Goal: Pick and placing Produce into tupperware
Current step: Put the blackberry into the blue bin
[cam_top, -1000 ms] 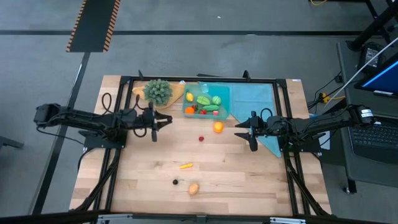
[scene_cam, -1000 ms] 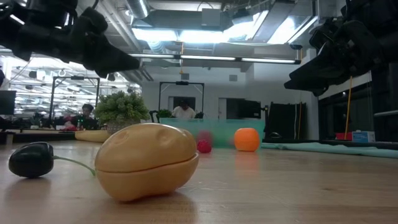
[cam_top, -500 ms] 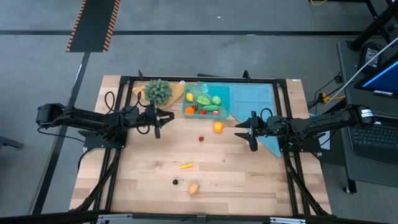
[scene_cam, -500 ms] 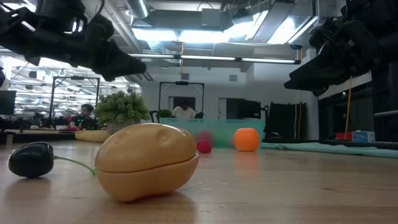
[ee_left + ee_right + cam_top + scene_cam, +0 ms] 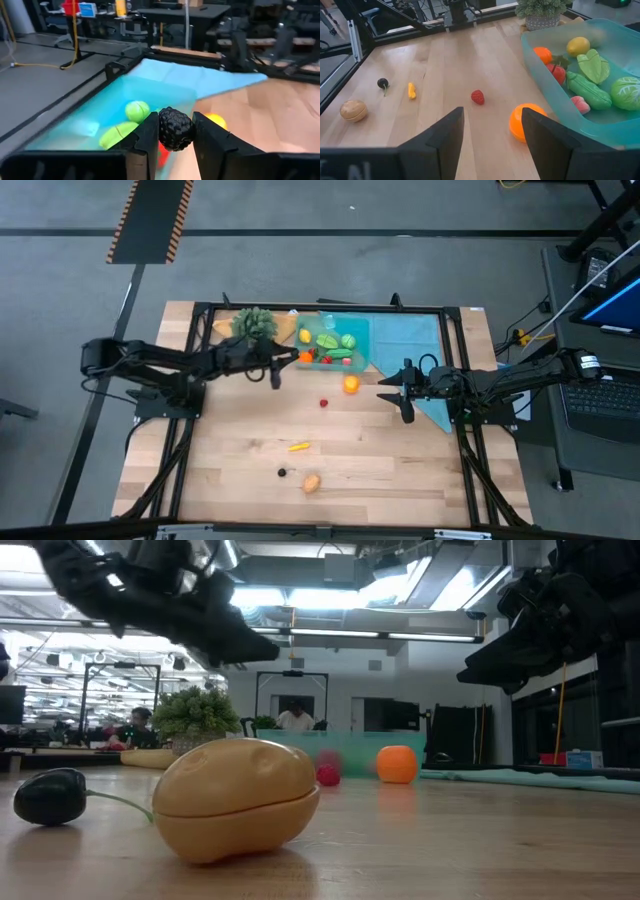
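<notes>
- Looking down on the table (image 5: 400, 480), we found the left gripper (image 5: 283, 362) reaching toward the near-left corner of the tupperware (image 5: 366, 340), just beside its rim.
- We saw its fingers (image 5: 148, 137) closed on a small dark bumpy berry (image 5: 174, 128), pinched between the two pads, with the teal container (image 5: 150, 90) directly beyond it.
- We noted the right gripper (image 5: 403, 396) hanging above the wood beside the teal cloth (image 5: 420, 335); its fingers (image 5: 445, 135) stood apart with nothing between them.
- We counted several pieces already in the tupperware (image 5: 620, 131): a yellow lemon (image 5: 578, 46), an orange piece (image 5: 542, 54), a red piece (image 5: 556, 73), a green leafy piece (image 5: 593, 65), a green pod-shaped one (image 5: 585, 90), a round green one (image 5: 625, 93) and a small pink one (image 5: 578, 104).
- We saw an orange fruit (image 5: 526, 122) on the wood just outside the container's wall, and a red raspberry (image 5: 477, 96) near it.
- We found a small yellow-orange piece (image 5: 411, 90), a dark round piece with a stem (image 5: 382, 83) and a tan potato (image 5: 353, 110) lying well apart from the container, toward the front of the table.
- We saw the bushy green plant (image 5: 254, 323) standing beside the container's left end.
</notes>
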Robot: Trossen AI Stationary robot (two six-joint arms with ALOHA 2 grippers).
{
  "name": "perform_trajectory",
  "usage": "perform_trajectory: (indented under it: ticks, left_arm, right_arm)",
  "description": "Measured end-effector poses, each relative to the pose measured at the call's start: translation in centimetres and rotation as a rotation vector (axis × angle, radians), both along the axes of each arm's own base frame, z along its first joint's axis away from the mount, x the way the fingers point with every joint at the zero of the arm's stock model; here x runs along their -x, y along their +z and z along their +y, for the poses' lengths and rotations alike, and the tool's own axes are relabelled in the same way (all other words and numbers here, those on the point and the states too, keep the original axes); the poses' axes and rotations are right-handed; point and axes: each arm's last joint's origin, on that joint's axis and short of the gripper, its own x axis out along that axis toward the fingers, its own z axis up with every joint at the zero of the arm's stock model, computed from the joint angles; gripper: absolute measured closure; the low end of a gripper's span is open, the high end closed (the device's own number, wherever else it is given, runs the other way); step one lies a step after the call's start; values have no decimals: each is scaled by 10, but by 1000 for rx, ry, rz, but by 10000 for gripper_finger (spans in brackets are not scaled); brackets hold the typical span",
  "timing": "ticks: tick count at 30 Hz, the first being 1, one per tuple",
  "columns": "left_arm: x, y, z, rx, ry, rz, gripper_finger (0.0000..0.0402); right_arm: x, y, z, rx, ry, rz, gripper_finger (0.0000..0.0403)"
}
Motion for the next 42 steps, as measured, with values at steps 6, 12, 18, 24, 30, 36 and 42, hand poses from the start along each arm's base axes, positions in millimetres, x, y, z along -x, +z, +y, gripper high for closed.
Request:
perform_trajectory:
  ticks: [6, 12, 18, 24, 30, 36, 42]
  left_arm:
    - [-24, 9, 16, -18, -8, 2, 306]
    - [-43, 9, 29, -27, -6, 24, 311]
    - [-57, 5, 39, -15, -5, 49, 306]
    - [-64, 6, 43, 11, -19, 150, 311]
    - [-69, 16, 50, 43, -32, 330, 306]
    - [-74, 30, 52, 26, -64, 445, 313]
    - [-74, 49, 52, 46, -93, 585, 307]
  right_arm:
    - [0, 0, 0, 0, 0, 0, 201]
    - [0, 0, 0, 0, 0, 0, 201]
    - [0, 0, 0, 0, 0, 0, 201]
    - [0, 0, 0, 0, 0, 1, 201]
    - [0, 0, 0, 0, 0, 2, 201]
    - [0, 0, 0, -3, -1, 3, 201]
    - [0, -1, 0, -3, -1, 7, 201]
